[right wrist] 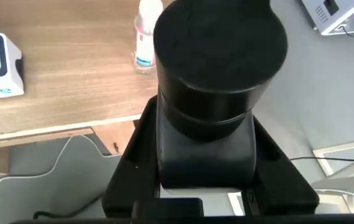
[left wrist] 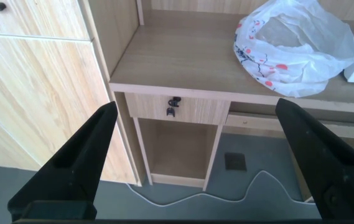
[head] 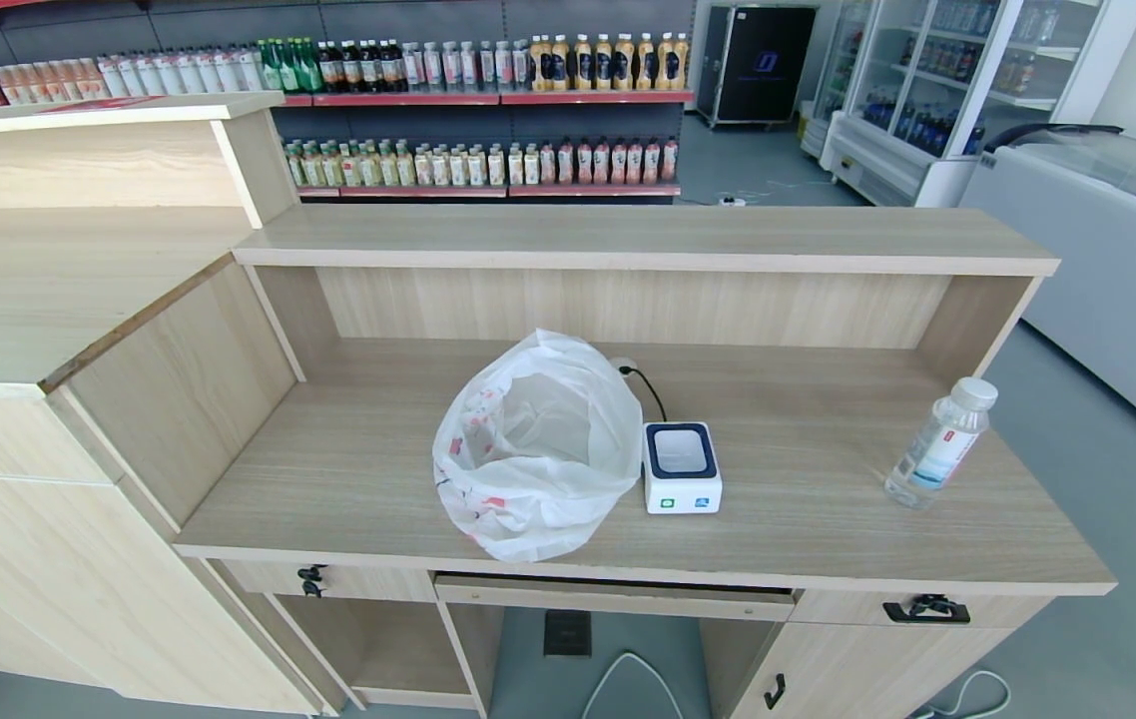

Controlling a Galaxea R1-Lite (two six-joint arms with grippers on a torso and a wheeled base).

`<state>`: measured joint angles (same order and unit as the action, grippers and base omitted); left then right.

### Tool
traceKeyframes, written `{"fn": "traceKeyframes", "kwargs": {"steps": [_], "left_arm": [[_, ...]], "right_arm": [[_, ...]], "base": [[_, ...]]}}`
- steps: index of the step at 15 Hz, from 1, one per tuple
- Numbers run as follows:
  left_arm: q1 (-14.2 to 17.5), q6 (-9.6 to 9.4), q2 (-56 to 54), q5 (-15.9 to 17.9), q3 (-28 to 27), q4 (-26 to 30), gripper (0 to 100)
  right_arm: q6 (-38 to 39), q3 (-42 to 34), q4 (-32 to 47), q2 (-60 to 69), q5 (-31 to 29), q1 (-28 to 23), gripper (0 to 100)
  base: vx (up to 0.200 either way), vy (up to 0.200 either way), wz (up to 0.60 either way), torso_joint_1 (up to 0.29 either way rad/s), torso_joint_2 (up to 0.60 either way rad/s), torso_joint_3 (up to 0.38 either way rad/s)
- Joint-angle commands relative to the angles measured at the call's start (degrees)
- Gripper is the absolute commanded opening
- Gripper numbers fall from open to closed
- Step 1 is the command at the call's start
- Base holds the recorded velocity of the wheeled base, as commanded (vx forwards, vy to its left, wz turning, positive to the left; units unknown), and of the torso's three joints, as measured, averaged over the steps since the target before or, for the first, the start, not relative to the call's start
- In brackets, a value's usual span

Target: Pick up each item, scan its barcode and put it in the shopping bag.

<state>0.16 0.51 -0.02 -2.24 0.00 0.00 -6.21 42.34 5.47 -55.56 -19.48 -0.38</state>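
Left claw [left wrist: 192, 109] spread wide, empty | my right claw [right wrist: 204, 180]: holding a black object | plan: grip bottle [head: 937, 444] by worktop [head: 808, 519] right edge mid-body, label toward scanner [head: 681, 466].

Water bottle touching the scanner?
Apart. Head view shows the bottle standing well to the right of the scanner, with bare counter between them.

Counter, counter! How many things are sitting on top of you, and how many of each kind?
shopping bag: 1
scanner: 1
bottle: 1
Total on the counter: 3
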Motion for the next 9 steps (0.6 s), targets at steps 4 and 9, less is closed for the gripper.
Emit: {"fn": "traceKeyframes", "kwargs": {"steps": [4, 9], "left_arm": [[0.02, 0.02, 0.02, -0.04, 0.0, 0.0, 100], [0.02, 0.02, 0.02, -0.04, 0.0, 0.0, 100]], "right_arm": [[1.81, -1.38, -7.67, 0.37, 6.21, -0.85, 0], [8.84, 0.2, -13.74, -3.23, 25.46, -5.51, 0]], "base": [[0.0, 0.0, 0.45, 0.001, 0.0, 0.002], [0.0, 0.0, 0.36, 0.003, 0.0, 0.003]]}}
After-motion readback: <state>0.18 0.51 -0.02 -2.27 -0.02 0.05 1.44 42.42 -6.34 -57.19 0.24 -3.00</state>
